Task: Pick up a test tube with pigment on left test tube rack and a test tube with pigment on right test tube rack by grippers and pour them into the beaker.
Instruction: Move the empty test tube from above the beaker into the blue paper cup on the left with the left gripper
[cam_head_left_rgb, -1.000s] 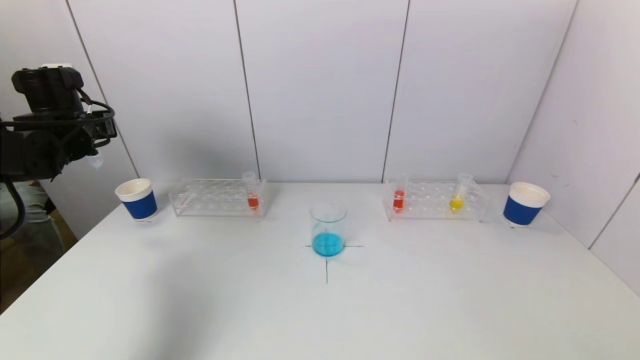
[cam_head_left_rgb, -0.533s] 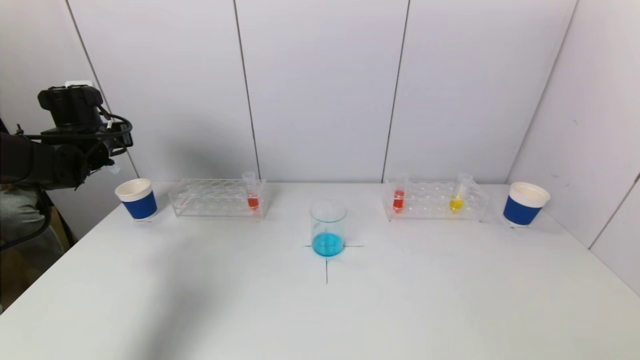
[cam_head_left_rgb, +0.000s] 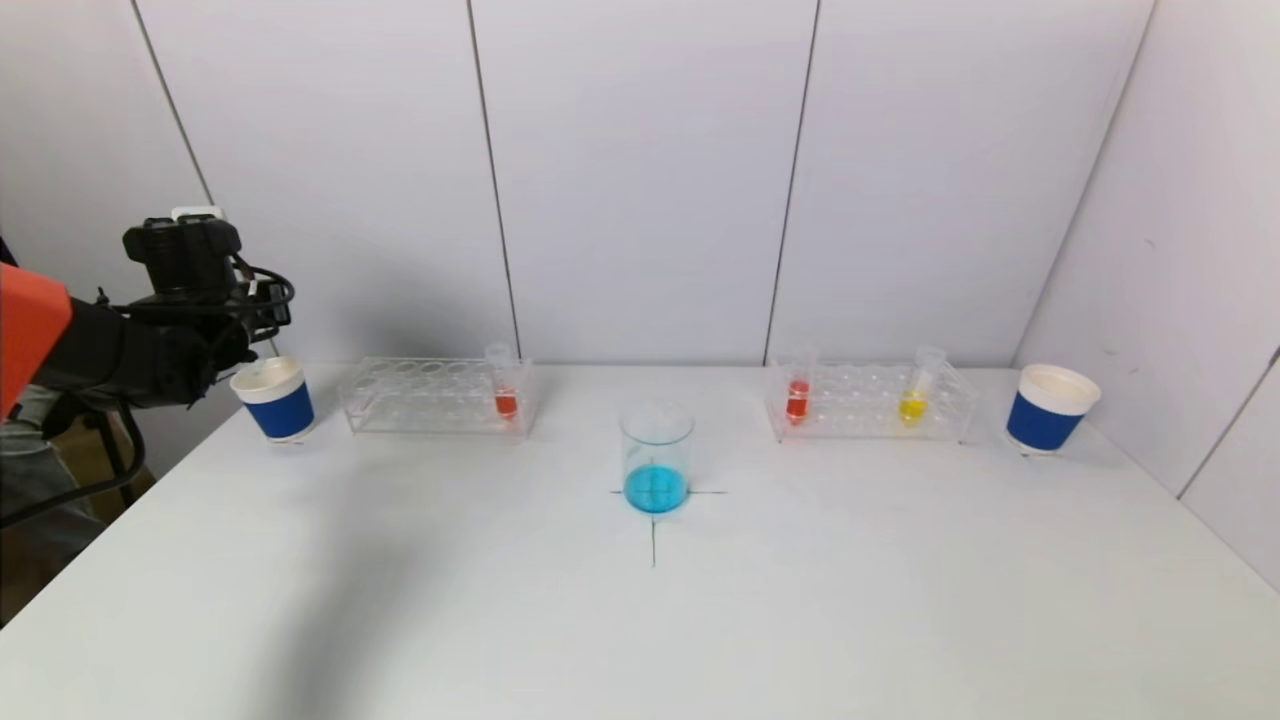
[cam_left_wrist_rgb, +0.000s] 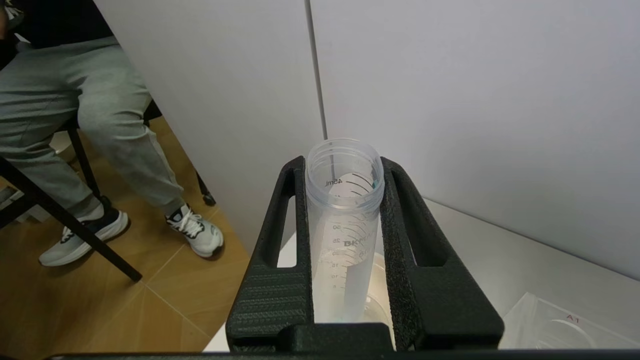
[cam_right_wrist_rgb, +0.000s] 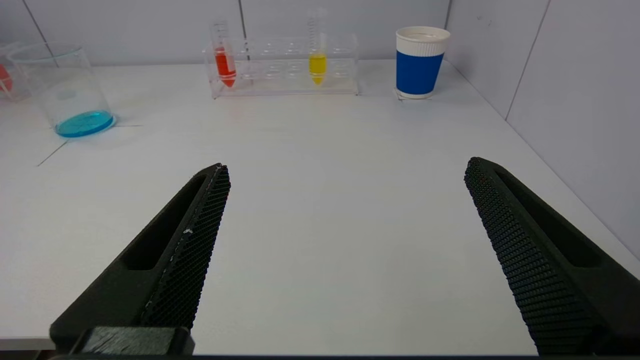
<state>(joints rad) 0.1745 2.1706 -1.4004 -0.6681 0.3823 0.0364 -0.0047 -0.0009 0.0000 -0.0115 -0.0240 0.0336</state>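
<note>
My left gripper (cam_head_left_rgb: 243, 335) is shut on an empty clear test tube (cam_left_wrist_rgb: 345, 225) and holds it upright just above the left blue paper cup (cam_head_left_rgb: 274, 398); the cup's pale inside (cam_left_wrist_rgb: 382, 285) shows under the tube. The beaker (cam_head_left_rgb: 656, 457) with blue liquid stands on a cross mark mid-table. The left rack (cam_head_left_rgb: 425, 395) holds one red tube (cam_head_left_rgb: 504, 385). The right rack (cam_head_left_rgb: 870, 402) holds a red tube (cam_head_left_rgb: 797, 390) and a yellow tube (cam_head_left_rgb: 915, 395). My right gripper (cam_right_wrist_rgb: 347, 170) is open and empty, well above the near right table, out of the head view.
A second blue paper cup (cam_head_left_rgb: 1050, 408) stands at the far right by the side wall. Wall panels close the back and right. The table's left edge lies just beyond the left cup; a seated person's legs (cam_left_wrist_rgb: 100, 130) are past it.
My left arm has come down and to the right with the empty tube, from high beside the table to just over the left blue cup. Nothing else has moved.
</note>
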